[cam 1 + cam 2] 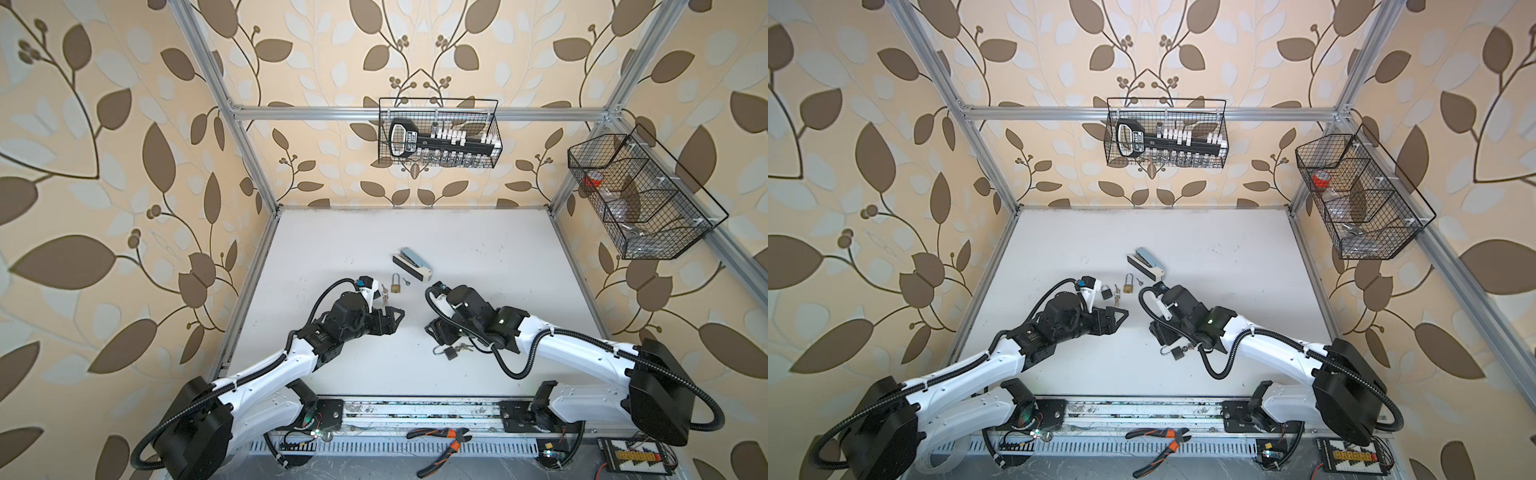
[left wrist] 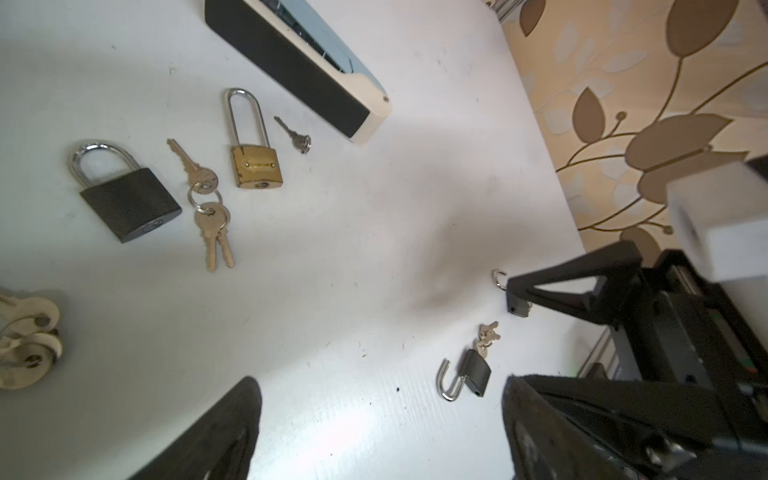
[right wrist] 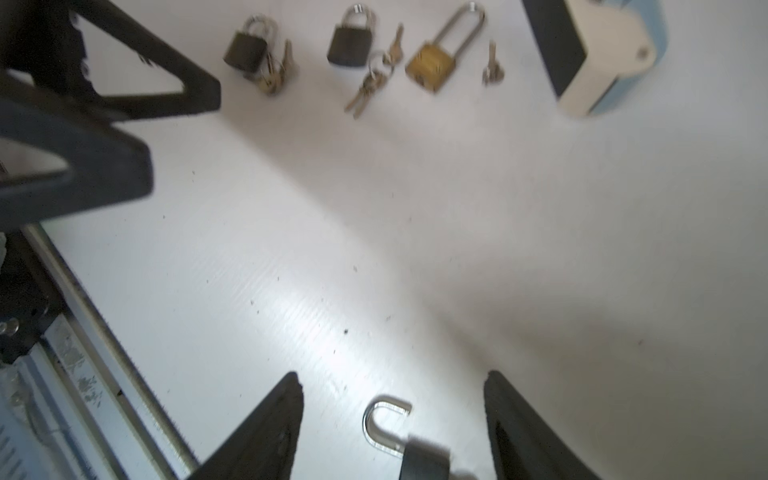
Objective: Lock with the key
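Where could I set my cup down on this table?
Bare: the back stretch between the stapler and the wall, and the front between the left arm and the open padlock. Crowded: the padlocks and keys beside the stapler.

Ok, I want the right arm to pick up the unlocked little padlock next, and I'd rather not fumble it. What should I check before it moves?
1. Shackle of the small black padlock swung open: ok.
2. Its keys seated in the keyhole: cannot tell; they lie against the end of the body.
3. The right gripper open and empty: ok; the padlock lies on the table between its fingers, free of both.
4. The left gripper open, empty and off to the side: ok.
5. The brass padlock and the stapler out of the way of the grab: ok, well apart.
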`<state>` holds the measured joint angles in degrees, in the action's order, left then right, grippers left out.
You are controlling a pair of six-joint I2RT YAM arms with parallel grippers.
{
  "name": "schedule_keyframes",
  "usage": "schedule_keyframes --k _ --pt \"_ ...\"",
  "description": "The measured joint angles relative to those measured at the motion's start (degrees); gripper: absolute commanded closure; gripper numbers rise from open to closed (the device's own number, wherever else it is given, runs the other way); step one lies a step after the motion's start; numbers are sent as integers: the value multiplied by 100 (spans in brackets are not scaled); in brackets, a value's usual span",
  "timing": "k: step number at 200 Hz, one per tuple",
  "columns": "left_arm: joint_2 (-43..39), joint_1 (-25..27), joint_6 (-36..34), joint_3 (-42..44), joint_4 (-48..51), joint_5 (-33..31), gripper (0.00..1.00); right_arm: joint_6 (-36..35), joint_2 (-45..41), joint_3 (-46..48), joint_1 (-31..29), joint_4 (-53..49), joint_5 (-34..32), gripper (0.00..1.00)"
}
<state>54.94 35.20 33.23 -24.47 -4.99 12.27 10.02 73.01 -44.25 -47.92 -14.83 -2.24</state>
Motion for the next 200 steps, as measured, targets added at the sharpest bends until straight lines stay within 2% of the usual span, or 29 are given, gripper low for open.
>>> schedule_keyframes --k 6,10,14,59,87,110,153,200 --pt "-90 -55 4 0 35 66 9 -306 -33 -20 28 74 26 22" --pt "-131 -87 4 0 57 94 9 -531 -57 -24 55 105 81 15" --pt "-170 -131 9 0 76 122 9 -815 -76 -28 81 101 146 14" --pt "-258 -529 46 0 162 446 10 -3853 74 -284 155 -1025 726 16" --pt "-260 -529 138 22 181 608 11 -5040 411 -332 190 -1753 723 16" --pt "-282 -616 323 216 74 741 11 -5648 431 -323 210 -2087 787 16" --pt "-232 -1314 988 787 -424 1174 12 -6310 640 -315 306 -2227 942 19" --pt "-415 -1355 1025 785 -369 1331 12 -6664 986 -186 503 -2203 1025 23"
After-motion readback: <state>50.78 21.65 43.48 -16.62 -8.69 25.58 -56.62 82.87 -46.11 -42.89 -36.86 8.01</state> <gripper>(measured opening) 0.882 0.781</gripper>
